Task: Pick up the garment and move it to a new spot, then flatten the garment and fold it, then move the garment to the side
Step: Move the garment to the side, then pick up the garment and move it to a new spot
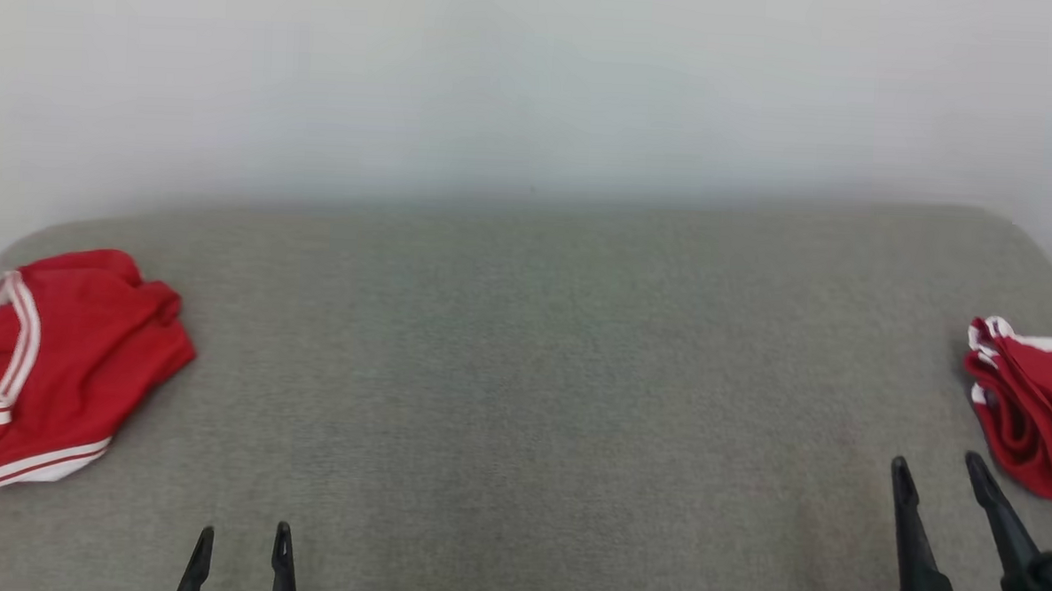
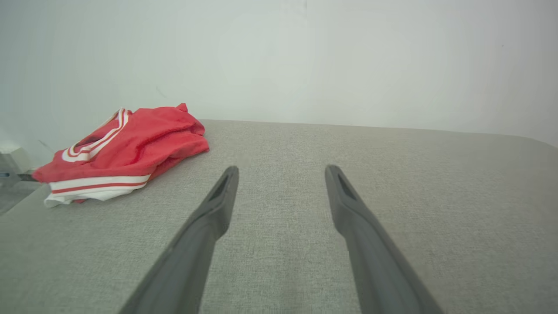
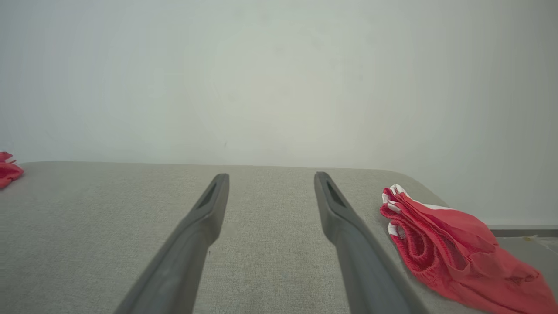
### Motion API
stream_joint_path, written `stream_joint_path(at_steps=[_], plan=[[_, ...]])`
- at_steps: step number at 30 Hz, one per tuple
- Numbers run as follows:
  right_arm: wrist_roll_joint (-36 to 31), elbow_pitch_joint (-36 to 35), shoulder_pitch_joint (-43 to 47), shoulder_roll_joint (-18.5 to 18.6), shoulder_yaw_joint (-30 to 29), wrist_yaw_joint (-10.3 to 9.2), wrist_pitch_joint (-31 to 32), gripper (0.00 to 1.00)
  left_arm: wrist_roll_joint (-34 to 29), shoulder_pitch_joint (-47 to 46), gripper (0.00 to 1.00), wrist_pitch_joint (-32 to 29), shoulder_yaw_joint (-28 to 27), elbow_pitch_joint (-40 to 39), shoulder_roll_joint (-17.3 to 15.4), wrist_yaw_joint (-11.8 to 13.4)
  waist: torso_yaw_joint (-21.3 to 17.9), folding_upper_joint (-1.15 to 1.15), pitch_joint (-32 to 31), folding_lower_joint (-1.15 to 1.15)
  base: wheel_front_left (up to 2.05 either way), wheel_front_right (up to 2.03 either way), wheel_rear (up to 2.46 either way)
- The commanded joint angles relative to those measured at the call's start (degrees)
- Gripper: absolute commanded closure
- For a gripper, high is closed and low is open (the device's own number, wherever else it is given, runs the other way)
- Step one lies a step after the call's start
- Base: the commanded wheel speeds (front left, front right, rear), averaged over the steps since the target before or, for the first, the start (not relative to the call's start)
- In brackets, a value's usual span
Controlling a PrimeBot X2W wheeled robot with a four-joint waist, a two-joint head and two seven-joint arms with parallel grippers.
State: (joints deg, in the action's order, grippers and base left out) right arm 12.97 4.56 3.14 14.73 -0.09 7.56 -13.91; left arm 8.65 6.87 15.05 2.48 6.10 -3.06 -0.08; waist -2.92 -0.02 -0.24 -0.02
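Note:
A crumpled red garment [image 1: 52,364] with white stripes lies at the far left of the grey table [image 1: 522,375]; the left wrist view shows this garment [image 2: 126,150] up and to the left of the fingers. My left gripper [image 1: 243,541] stands open low at the front left, to the right of it and apart from it. A second red garment [image 1: 1031,411], folded into a stack, lies at the right edge; in the right wrist view that stack [image 3: 453,248] sits just right of the fingers. My right gripper [image 1: 937,472] is open beside it, holding nothing.
A pale wall [image 1: 535,83] runs behind the table's far edge. The table's rounded corners fall away at the far left and far right. Wide bare grey cloth stretches between the two garments.

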Motion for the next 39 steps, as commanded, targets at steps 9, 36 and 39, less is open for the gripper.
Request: stream_joint_path(at_steps=[9,36,39], plan=[[-4.6,-2.1,5.7,-8.0,-7.0,-0.16,-1.3,0.0,-0.6,3.0,0.0,0.2,-0.6,1.8,0.2,-0.1,3.6,0.02,-4.9,0.02,0.0,0.0,0.0],[-5.4,-0.7,8.2,-11.5,-7.2,-0.16,-1.3,0.0,-0.7,3.2,0.0,0.2,-0.5,2.7,0.2,-0.2,1.7,0.02,-5.1,0.02,0.0,0.0,0.0],[-5.3,-0.3,8.1,-11.6,-7.2,-0.16,-1.3,0.0,-0.7,3.0,0.0,0.2,-1.0,2.7,0.2,-0.4,1.6,0.02,-5.1,0.02,0.0,0.0,0.0]])
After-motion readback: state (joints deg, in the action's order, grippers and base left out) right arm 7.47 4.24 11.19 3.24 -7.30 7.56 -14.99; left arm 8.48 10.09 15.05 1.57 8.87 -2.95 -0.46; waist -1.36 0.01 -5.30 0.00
